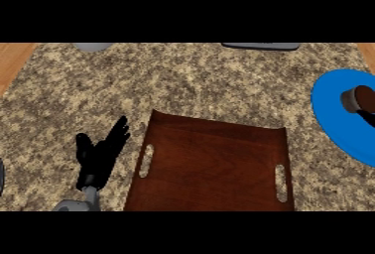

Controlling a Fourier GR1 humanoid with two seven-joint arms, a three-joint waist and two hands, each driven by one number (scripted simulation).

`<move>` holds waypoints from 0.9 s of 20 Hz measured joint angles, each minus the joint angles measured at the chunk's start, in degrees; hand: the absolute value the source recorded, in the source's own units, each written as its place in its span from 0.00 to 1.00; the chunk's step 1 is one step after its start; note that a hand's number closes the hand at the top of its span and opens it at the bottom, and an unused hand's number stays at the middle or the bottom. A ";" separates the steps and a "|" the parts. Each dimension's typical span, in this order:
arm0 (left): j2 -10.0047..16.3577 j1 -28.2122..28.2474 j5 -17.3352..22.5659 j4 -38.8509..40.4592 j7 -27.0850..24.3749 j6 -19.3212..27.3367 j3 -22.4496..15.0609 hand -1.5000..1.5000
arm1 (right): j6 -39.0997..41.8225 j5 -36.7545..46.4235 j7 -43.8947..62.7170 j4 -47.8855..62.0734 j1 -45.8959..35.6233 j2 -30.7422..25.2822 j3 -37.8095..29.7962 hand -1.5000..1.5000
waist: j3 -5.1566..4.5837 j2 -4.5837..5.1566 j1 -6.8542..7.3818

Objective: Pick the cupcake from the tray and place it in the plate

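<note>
The brown cupcake (pixel 356 98) shows at the far right, over the blue plate (pixel 333 116), and looks tipped on its side. Whether it rests on the plate or hangs above it I cannot tell. A black sliver of my right hand (pixel 366 117) pokes in just below the cupcake at the view's right edge; the rest of that hand is out of view. The brown wooden tray (pixel 212 168) with two slot handles lies at the bottom centre with nothing on it. My left hand (pixel 101 155) rests open on the counter just left of the tray, fingers straight.
A grey object (pixel 93 46) sits at the counter's far edge on the left, and a flat dark grey one (pixel 261 45) at the far edge right of centre. Wooden strips border the speckled counter on both sides. A dark rim (pixel 1 176) shows at the left edge.
</note>
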 measured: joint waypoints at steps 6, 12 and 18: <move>-0.32 -0.66 0.47 0.55 -0.14 -0.35 0.40 0.50 | 6.94 -0.23 -6.22 8.65 -5.14 1.90 -0.98 0.00 | 0.19 0.16 0.24; -0.07 -0.36 0.36 0.80 -0.29 -0.16 0.98 0.50 | 12.20 -6.65 -14.96 12.28 -7.65 3.18 -8.15 0.00 | 0.23 -0.08 -0.65; -0.38 0.12 0.05 0.86 -1.04 0.03 1.04 0.50 | 20.44 -11.33 -18.54 17.55 -7.60 -0.01 -13.88 0.00 | 0.22 -0.28 -1.33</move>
